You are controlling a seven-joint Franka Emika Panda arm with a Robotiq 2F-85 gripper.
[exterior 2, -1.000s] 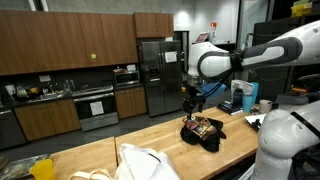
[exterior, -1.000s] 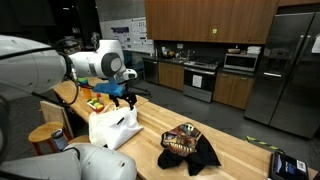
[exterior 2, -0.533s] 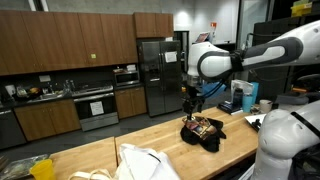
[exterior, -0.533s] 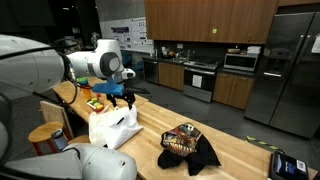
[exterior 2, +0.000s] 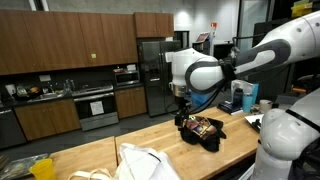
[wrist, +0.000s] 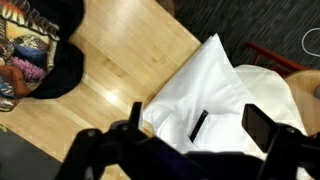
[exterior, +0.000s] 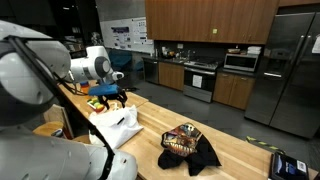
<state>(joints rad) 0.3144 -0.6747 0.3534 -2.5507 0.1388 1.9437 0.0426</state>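
White bag [wrist: 200, 85] sitting on the counter [wrist: 120, 60], right below; fingers [wrist: 258, 128] spread wide, empty. Nothing grasped yet, everything left.

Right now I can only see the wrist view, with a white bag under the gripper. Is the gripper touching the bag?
Observer: No. In an exterior view the gripper hangs open above the white bag, and there looks to be a gap between them.
Operator: Is anything hiding past the bag?
Observer: Yes. A yellow thing sits near the far end of the table, beyond the bag. I cannot tell what it is.
Operator: What is the room like?
Observer: It is a kitchen. A tall steel fridge stands at the end of a row of brown cupboards.
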